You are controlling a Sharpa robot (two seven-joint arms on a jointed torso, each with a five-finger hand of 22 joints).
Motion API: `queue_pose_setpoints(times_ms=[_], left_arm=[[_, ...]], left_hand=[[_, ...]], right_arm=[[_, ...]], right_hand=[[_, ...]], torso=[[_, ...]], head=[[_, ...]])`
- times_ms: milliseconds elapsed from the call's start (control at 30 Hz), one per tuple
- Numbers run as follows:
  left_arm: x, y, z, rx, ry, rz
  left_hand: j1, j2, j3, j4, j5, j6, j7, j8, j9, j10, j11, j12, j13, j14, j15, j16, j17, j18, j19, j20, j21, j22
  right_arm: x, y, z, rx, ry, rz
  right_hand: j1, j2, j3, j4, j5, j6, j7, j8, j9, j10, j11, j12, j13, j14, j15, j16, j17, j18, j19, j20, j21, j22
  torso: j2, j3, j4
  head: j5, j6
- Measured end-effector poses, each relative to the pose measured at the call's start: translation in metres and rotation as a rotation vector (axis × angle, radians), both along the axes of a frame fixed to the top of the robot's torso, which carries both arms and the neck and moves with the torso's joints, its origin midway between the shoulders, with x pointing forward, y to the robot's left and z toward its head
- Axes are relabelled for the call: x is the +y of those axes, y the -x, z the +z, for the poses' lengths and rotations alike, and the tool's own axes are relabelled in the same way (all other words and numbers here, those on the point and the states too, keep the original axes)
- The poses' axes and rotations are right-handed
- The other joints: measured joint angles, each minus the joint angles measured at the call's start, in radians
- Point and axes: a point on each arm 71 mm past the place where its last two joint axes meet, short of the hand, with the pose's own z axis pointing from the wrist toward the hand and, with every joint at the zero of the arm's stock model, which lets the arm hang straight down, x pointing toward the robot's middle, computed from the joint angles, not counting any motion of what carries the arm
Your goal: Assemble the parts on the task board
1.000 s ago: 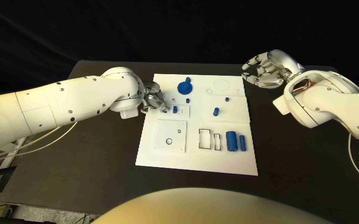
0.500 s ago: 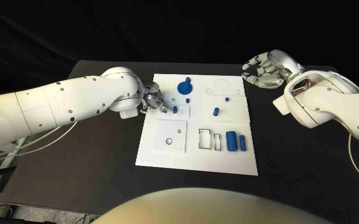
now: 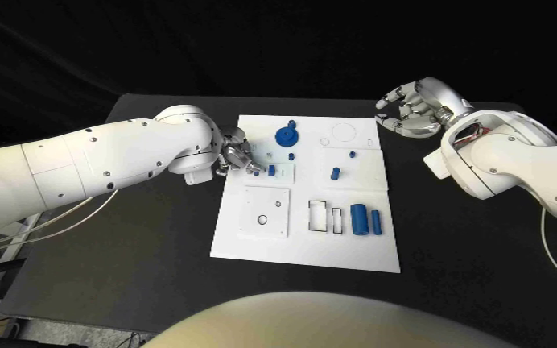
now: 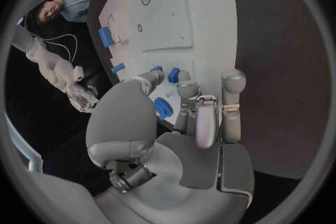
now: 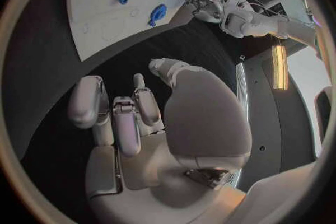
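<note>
Risk sat with my left hand (image 3: 238, 157), I judged: its fingertips (image 4: 187, 89) crowded two small blue pegs (image 4: 168, 75) at the board's (image 3: 304, 239) left edge, and a careless nudge could tip one or skid the plate (it looked unfixed). Whether that hand pinched a peg or merely touched it, I could not tell. My right hand (image 3: 409, 109) hung off the far right corner over bare table, fingers loosely curled around nothing. The board lay mid-table, white and flat, with a blue gear (image 3: 286, 134) near its far edge, another peg (image 3: 336, 174) at centre, and two blue cylinders (image 3: 365, 219) beside rectangular slots (image 3: 325, 216).
</note>
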Motion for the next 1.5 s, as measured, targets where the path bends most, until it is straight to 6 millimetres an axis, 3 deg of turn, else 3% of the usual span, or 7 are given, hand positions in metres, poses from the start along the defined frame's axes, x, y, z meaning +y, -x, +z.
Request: queue_pose_setpoints(times_ms=[233, 533, 733, 867, 1000, 1200, 1500], left_arm=[[0.002, 0.0, 0.005, -0.017, 0.017, 0.003], [0.0, 0.0, 0.012, -0.038, 0.05, -0.009], [0.001, -0.002, 0.014, -0.051, 0.068, -0.001], [0.003, -0.003, 0.016, -0.068, 0.081, 0.015], [0.004, -0.007, 0.021, -0.109, 0.12, 0.033], [-0.008, -0.014, 0.032, -0.196, 0.268, 0.015], [-0.038, -0.015, 0.042, -0.317, 0.408, -0.121]], left_hand=[[0.049, 0.034, -0.005, 0.0, 0.041, 0.004, -0.004, 0.009, 0.001, -0.004, -0.004, 0.0, -0.005, 0.0, 0.0, 0.0, 0.0, 0.0, 0.0, 0.0, -0.011, 0.0], [0.05, 0.027, -0.033, 0.004, 0.049, 0.004, -0.004, 0.009, 0.001, -0.007, -0.007, 0.0, -0.008, 0.0, 0.0, 0.0, 0.0, 0.0, 0.0, 0.0, -0.016, 0.0], [-0.003, 0.032, -0.104, 0.004, -0.08, 0.0, 0.0, 0.009, -0.003, -0.007, -0.007, 0.0, -0.006, 0.0, 0.0, 0.0, 0.0, 0.0, 0.0, 0.0, -0.016, 0.004], [-0.002, 0.033, -0.109, 0.004, -0.078, 0.0, 0.0, 0.009, -0.005, -0.008, -0.006, 0.0, -0.015, 0.0, 0.0, -0.002, 0.0, 0.0, 0.0, 0.0, -0.023, 0.004], [0.137, 0.086, -0.046, -0.006, -0.017, -0.042, 0.005, -0.008, -0.016, -0.094, 0.0, -0.078, -0.131, 0.0, 0.0, -0.057, 0.0, 0.0, -0.062, 0.0, -0.139, -0.06], [0.297, 0.068, 0.057, -0.054, -0.013, -0.093, 0.047, -0.073, -0.052, -0.282, 0.044, -0.269, -0.313, -0.121, 0.038, -0.271, -0.34, 0.031, -0.184, 0.029, -0.347, -0.178], [0.34, 0.043, 0.101, -0.123, -0.047, -0.071, 0.085, -0.175, -0.111, -0.326, 0.081, -0.42, -0.442, -0.119, 0.069, -0.255, -0.324, 0.031, -0.184, 0.056, -0.352, -0.162]], right_arm=[[0.0, 0.0, 0.0, 0.001, -0.001, 0.002], [0.001, 0.0, -0.001, 0.003, -0.004, 0.004], [0.001, 0.0, -0.001, 0.003, -0.004, 0.004], [0.001, 0.0, -0.001, 0.003, -0.004, 0.004], [0.001, 0.0, -0.001, 0.003, -0.005, 0.004], [0.0, 0.0, -0.001, 0.001, -0.005, 0.004], [0.0, 0.0, -0.001, -0.002, -0.01, 0.008]], right_hand=[[0.0, 0.0, 0.0, 0.0, 0.0, 0.0, 0.0, 0.0, 0.0, 0.0, 0.0, 0.0, 0.0, 0.0, 0.0, -0.004, 0.0, 0.0, 0.0, 0.0, 0.0, 0.0], [0.0, 0.0, 0.0, 0.0, 0.0, 0.0, 0.0, 0.0, 0.0, 0.0, 0.0, 0.0, 0.0, 0.0, 0.0, -0.004, 0.001, 0.0, 0.0, 0.0, 0.0, 0.0], [0.0, 0.0, 0.0, 0.0, 0.0, 0.0, 0.0, 0.0, 0.001, 0.0, 0.0, 0.0, 0.0, 0.0, 0.0, -0.004, 0.001, 0.0, 0.0, 0.0, 0.0, 0.0], [-0.003, 0.003, 0.0, 0.0, 0.0, 0.0, 0.0, 0.0, 0.001, 0.0, 0.0, 0.0, 0.0, 0.0, 0.0, -0.004, 0.001, 0.0, 0.0, 0.0, 0.0, 0.0], [-0.004, 0.004, 0.0, 0.0, 0.0, 0.0, 0.0, 0.0, 0.001, 0.0, 0.0, 0.0, -0.001, 0.0, 0.0, -0.004, 0.001, 0.0, 0.0, 0.0, -0.004, 0.0], [-0.004, 0.004, 0.0, 0.0, 0.0, 0.0, 0.0, 0.008, 0.003, -0.022, 0.0, -0.018, -0.023, -0.004, -0.004, -0.008, 0.001, 0.0, -0.007, 0.0, -0.02, -0.006], [-0.012, 0.004, 0.015, -0.015, 0.004, 0.0, 0.0, 0.015, 0.011, -0.127, -0.004, -0.132, -0.171, -0.004, -0.004, -0.04, 0.001, 0.016, -0.045, -0.002, -0.1, -0.048]], torso=[[0.0, -0.0001, 0.0007], [0.0, -0.0001, 0.001], [-0.001, -0.0001, 0.001], [-0.001, -0.0001, 0.001], [0.0, -0.0001, 0.001], [0.0, 0.0, 0.001], [0.0, 0.0012, 0.0003]], head=[[-0.002, 0.0], [-0.003, 0.0], [-0.001, 0.0], [-0.001, 0.0], [-0.004, 0.0], [-0.009, 0.0], [-0.017, 0.0]])
